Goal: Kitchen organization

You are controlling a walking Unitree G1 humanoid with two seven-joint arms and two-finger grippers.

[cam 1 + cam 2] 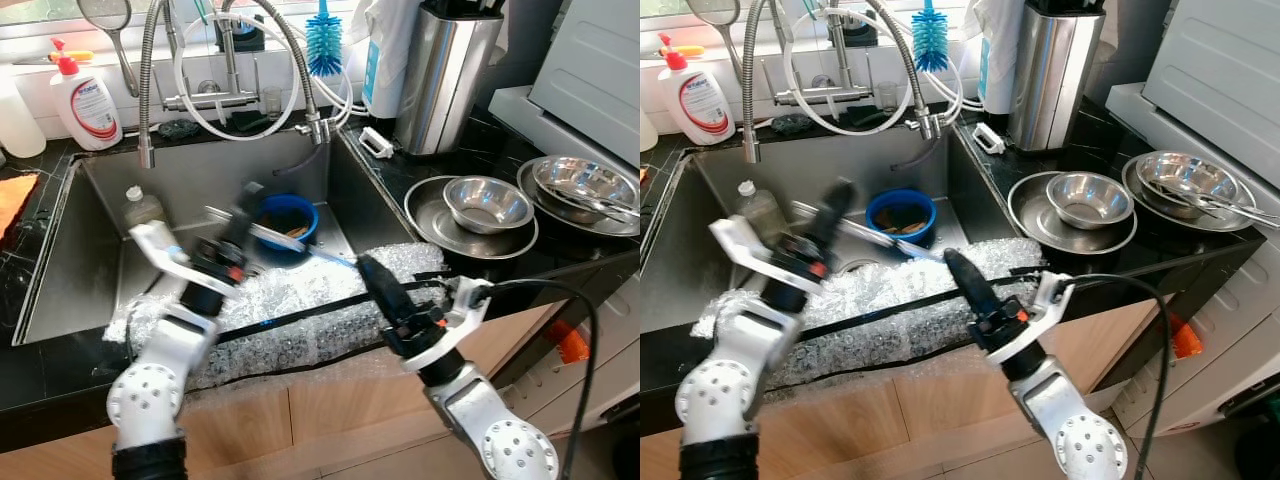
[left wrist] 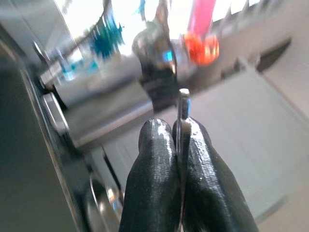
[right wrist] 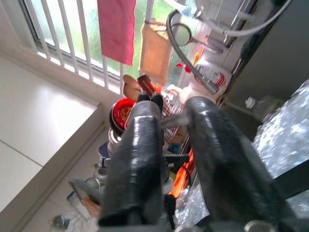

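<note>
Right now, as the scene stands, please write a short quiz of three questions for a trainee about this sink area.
1. True or false: the left gripper is shut on a thin metal utensil.
2. Where is the blue bowl? A) inside the sink; B) on the black counter; C) in the right gripper.
3. What material covers the sink's front edge?

Key: 1 true; 2 A; 3 bubble wrap.

A soap bottle [image 1: 86, 100] and blue brush [image 1: 323, 42] stand behind the sink.
</note>
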